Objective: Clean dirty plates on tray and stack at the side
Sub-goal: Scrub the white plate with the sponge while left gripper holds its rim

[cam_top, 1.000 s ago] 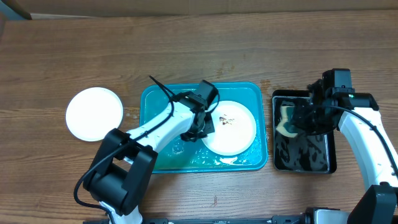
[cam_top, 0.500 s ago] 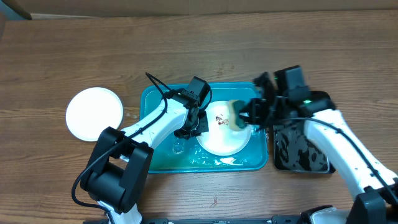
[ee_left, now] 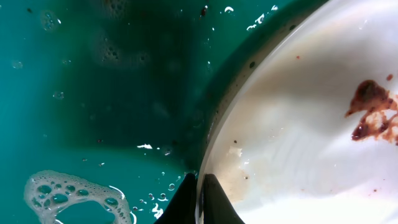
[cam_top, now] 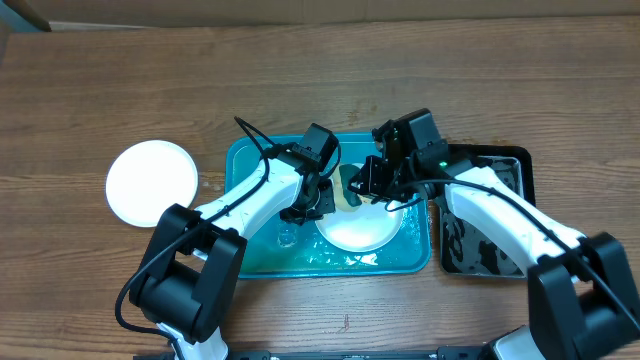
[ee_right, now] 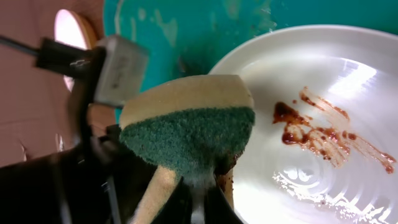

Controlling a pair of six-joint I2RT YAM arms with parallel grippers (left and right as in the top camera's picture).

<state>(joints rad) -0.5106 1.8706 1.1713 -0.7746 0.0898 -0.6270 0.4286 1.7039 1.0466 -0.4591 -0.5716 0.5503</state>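
Note:
A white plate (cam_top: 360, 228) with brown smears (ee_right: 314, 134) lies in the wet turquoise tray (cam_top: 260, 255). My left gripper (cam_top: 318, 205) is shut on the plate's left rim (ee_left: 214, 155), one finger on each side of the edge (ee_left: 200, 199). My right gripper (cam_top: 372, 188) is shut on a tan sponge with a green scouring face (ee_right: 189, 134) and holds it over the plate's left part, beside the smears. The sponge shows in the overhead view (cam_top: 353, 186). A second white plate (cam_top: 152, 182) lies on the table left of the tray.
A black tray (cam_top: 490, 245) with dark wet contents stands right of the turquoise tray, under my right arm. Soap foam (ee_left: 59, 193) and water lie on the turquoise tray's floor. Bare wooden table (cam_top: 300, 90) lies behind and to the left.
My right arm has swung left from the black tray with the sponge and now holds it over the plate. My left gripper has kept hold of the plate's rim.

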